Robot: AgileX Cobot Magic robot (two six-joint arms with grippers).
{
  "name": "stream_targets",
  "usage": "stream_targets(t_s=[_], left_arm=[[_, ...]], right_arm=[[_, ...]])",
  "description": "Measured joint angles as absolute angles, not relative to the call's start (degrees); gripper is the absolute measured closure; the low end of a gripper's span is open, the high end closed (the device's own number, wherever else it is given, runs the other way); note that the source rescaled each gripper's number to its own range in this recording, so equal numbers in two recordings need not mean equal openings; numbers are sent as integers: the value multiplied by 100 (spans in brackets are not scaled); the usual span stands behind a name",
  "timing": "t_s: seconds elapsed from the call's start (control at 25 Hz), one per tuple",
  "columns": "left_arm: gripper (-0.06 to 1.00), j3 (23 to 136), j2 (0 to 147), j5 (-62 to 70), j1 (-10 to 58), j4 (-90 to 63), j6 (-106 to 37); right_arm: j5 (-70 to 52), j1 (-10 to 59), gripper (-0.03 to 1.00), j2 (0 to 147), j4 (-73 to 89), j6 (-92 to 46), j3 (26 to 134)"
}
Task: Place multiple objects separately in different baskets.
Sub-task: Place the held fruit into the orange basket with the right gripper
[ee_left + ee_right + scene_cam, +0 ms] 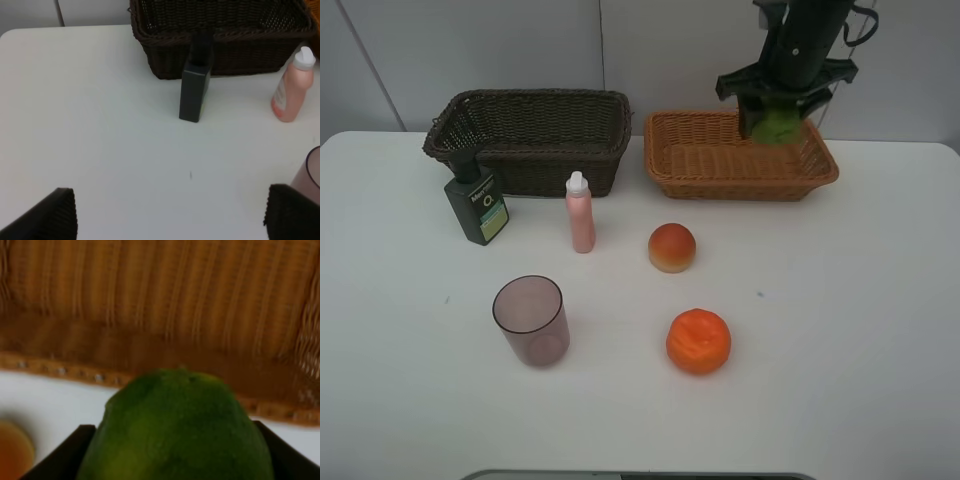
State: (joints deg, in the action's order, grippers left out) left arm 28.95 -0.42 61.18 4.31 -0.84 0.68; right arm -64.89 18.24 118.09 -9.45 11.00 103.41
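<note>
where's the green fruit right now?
Exterior high view, far right: the green fruit is clamped in the right gripper, over the back right part of the light tan basket.

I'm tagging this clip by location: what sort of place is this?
Probably a robotics lab test bench, not a home: a bare white table against plain wall panels, a black robot arm, and a dark brown wicker basket and tan wicker basket staged like props.

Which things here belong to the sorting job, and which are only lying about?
Belong to the job: green fruit in the right gripper, orange, peach-like fruit, dark green pump bottle, pink bottle, mauve cup, dark brown basket, tan basket.

Just lying about: nothing loose that I see; only the white table beneath.
</note>
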Motion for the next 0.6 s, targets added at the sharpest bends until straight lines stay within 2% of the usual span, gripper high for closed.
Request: stream_targets(t_s=[0.28,0.6], left_arm=[[-1,2895,-42,6118,431,-84,68],[-1,2895,-42,6118,431,-84,68]], right_arm=[[-6466,1745,97,12767,-1050,976,11543],[-5961,1519,97,13349,-1045,976,11600]])
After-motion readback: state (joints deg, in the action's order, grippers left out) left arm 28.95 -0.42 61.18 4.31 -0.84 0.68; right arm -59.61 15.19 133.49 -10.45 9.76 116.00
